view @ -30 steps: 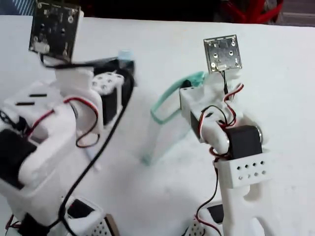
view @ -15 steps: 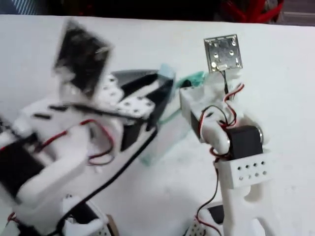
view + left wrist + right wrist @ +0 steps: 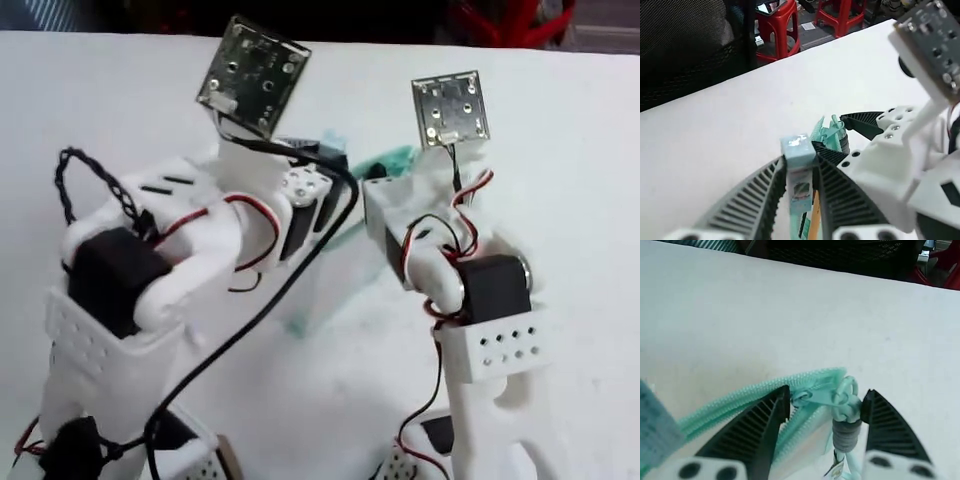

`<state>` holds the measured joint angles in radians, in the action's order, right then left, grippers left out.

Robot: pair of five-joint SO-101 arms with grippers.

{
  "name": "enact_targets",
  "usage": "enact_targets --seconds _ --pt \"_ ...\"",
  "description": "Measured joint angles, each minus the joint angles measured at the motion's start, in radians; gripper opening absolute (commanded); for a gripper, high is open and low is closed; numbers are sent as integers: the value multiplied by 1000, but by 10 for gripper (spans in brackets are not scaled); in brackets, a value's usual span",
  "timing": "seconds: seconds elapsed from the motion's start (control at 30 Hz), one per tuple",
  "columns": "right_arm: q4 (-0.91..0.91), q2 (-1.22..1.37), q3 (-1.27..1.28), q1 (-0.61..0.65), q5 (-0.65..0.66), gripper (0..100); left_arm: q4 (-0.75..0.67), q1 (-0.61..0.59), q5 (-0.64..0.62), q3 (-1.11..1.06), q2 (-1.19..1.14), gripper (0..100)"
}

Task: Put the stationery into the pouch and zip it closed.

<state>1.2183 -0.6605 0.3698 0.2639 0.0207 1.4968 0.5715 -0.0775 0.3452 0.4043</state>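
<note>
A clear pouch (image 3: 303, 318) with a teal zipper (image 3: 396, 157) lies between the two arms. My right gripper (image 3: 826, 397) is shut on the zipper's end (image 3: 840, 399), with the knotted pull cord between its jaws. My left gripper (image 3: 800, 156) is shut on a light-blue stationery block (image 3: 799, 149), which stands upright between its ribbed fingers. In the high view the block (image 3: 330, 139) hangs just beside the right gripper (image 3: 385, 172), over the pouch's raised end. In the left wrist view a black finger (image 3: 862, 122) of the right gripper shows next to the teal zipper end (image 3: 826, 131).
The white table (image 3: 560, 180) has free room to the far left and right. Beyond its far edge stand red stools (image 3: 785, 30) and a black mesh chair (image 3: 685, 40). The arm bases (image 3: 500, 400) fill the near side.
My left arm has swung to the right with the blue block, from just left of the pouch over to the pouch's held end. The right arm has kept still.
</note>
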Motion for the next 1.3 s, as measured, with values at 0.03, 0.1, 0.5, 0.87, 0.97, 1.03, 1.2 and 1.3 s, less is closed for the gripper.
enact_targets --seconds 0.03,0.1,0.5,0.87,0.97,1.03,1.2,1.3 --pt "0 0 0 0 0 230 -14 0 0 -11 0 83" --pt "0 0 3 0 0 230 -15 0 0 -14 0 83" --pt "0 0 3 0 0 230 -8 103 0 -55 92 83" --pt "0 0 3 -9 0 230 -86 78 0 -238 94 90" --pt "0 0 3 -2 0 230 -74 60 0 -239 94 161" --pt "0 0 3 -2 0 230 -54 52 0 -239 94 229" --pt "0 0 3 -12 0 230 -23 37 2 -239 94 267" --pt "0 0 5 -12 0 230 -18 35 2 -239 94 267"
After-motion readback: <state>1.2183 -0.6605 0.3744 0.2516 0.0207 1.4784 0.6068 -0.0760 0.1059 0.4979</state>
